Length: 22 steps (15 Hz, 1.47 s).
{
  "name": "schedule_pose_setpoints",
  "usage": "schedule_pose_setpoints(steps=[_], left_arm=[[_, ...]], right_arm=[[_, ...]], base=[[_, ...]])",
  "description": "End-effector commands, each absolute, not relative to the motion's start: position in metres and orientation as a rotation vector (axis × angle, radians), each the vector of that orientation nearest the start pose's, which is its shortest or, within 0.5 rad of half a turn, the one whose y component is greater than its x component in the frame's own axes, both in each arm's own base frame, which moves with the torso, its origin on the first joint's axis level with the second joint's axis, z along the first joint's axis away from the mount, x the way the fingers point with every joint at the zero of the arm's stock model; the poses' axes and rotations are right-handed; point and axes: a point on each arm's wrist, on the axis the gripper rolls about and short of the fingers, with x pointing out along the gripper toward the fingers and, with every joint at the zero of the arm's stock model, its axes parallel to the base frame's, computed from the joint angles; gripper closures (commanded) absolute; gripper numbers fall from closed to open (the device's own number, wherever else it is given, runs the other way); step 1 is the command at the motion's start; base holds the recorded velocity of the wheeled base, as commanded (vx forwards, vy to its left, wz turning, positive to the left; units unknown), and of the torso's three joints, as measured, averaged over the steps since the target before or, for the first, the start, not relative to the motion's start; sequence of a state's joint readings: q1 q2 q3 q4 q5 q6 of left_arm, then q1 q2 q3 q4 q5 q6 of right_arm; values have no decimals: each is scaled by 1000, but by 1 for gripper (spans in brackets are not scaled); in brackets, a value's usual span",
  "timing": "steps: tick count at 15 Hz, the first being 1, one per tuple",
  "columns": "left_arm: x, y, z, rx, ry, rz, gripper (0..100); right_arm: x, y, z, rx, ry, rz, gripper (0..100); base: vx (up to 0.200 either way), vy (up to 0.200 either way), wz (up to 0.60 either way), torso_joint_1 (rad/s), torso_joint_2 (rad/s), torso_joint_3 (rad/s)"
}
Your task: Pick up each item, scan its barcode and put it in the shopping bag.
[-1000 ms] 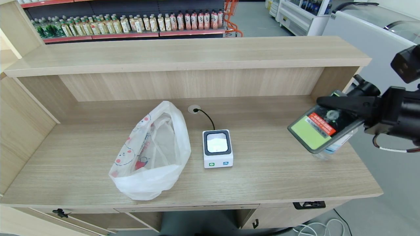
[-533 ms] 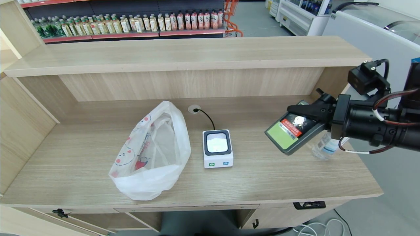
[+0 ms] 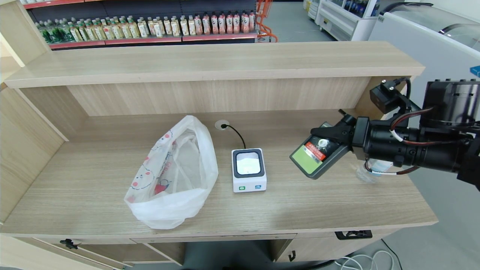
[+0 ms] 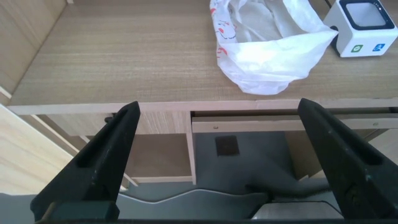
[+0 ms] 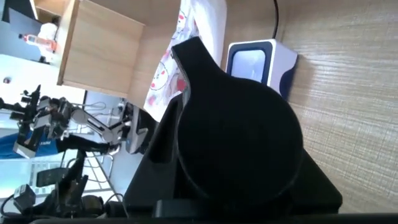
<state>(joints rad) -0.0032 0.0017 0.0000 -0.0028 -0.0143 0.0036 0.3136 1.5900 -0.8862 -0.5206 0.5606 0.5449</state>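
While pinching the packet (image 3: 309, 161) in the jaws of the right gripper (image 3: 323, 144) above the counter (image 3: 300, 204) near the scanner (image 3: 248, 169), had neither scanned nor bagged it, with left gripper (image 4: 217, 155) jaws spread and shopping bag (image 3: 176, 176) seemingly empty

Translucent white shopping bag (image 3: 176, 180) w/ red + pink cartoon print. White scanner (image 3: 249, 183), dk grey frame round pale window, green + blue icons on front. Dk grey pack (image 3: 315, 156): lime-green panel, red label. Counter (image 3: 300, 202): light wood grain. Black cable (image 3: 237, 135). Clear bottle (image 3: 368, 173), blue/white label.
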Motion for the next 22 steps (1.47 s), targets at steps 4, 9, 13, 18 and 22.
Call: schedule_pose_setpoints(steps=[4,9,13,18,22], left_arm=[[-23,0,76,0,-2,-18,0],[-23,0,76,2,-2,-17,0],[-23,0,76,2,-2,-17,0],[-23,0,76,3,-2,-17,0],[-23,0,76,5,-2,-17,0]], right_arm=[[275,111,216,523,454,818,100],[290,117,204,492,450,819,100],[318,124,189,410,421,740,100],[340,134,170,397,413,754,100],[354,140,153,396,411,765,100]], base=[[0,150,0,-1,2,5],[0,200,0,7,3,2],[0,0,0,0,0,0],[0,0,0,0,0,0],[0,0,0,0,0,0]])
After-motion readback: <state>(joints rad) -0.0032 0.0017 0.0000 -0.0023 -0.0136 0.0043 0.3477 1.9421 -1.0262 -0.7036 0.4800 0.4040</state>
